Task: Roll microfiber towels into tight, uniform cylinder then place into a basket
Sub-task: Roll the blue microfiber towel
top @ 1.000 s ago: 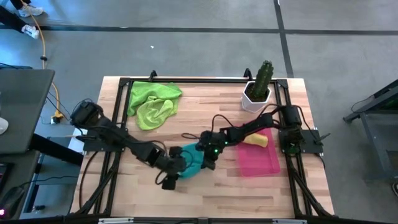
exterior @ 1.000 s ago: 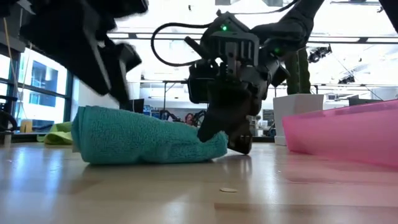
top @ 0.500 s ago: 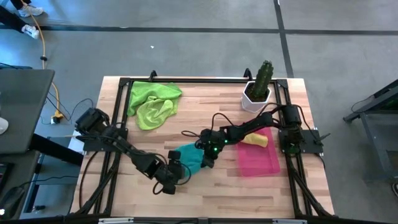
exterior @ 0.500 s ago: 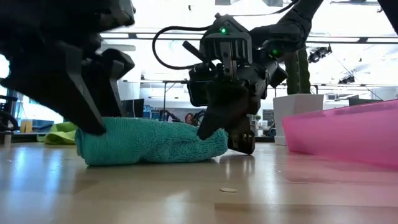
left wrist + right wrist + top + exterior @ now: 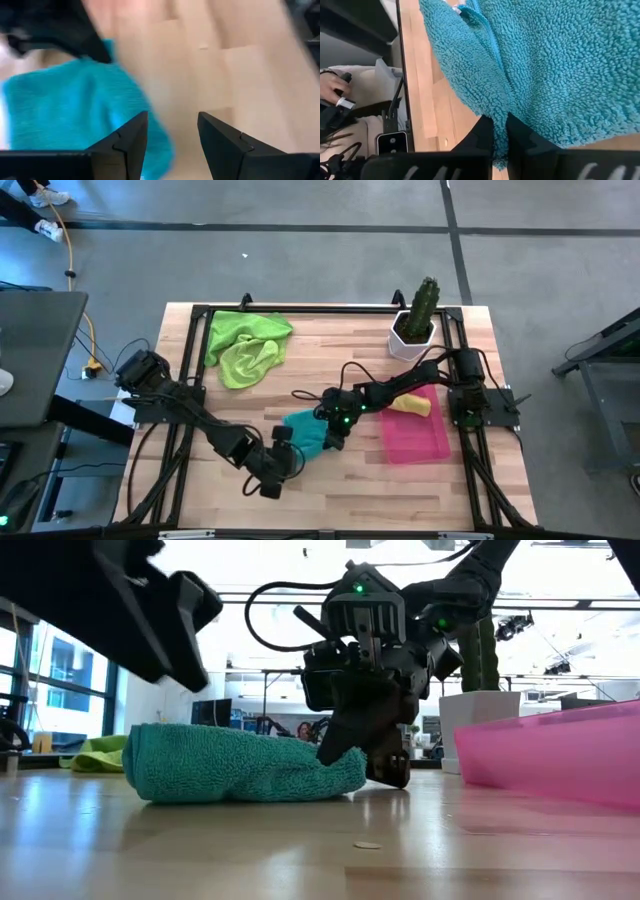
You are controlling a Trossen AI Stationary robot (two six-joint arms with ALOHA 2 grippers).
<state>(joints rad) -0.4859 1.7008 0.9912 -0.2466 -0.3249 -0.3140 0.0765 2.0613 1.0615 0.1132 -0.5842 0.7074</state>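
High view, right claw [image 5: 333, 442] pinching teal towel [image 5: 303, 430] edge

robotics lab or open-plan workshop. wooden worktop [image 5: 330, 480] framed in black rails, on grey concrete floor [image 5: 300, 260]. ceiling strip lights [image 5: 560, 600] and large windows [image 5: 60, 680] behind.

Light wooden slatted table [image 5: 340, 480] with a black metal frame [image 5: 320, 310] along its edges, standing on a grey floor [image 5: 300, 260]. White six-sided pot holding a tall green cactus [image 5: 415, 320], upright near the table's far right corner. Dark grey flat surface [image 5: 35, 355] beside the table, left of it. Orange cable [image 5: 68, 242] trailing over the floor. Person's hand [image 5: 332, 86] visible beyond the table edge, resting on a small dark device.
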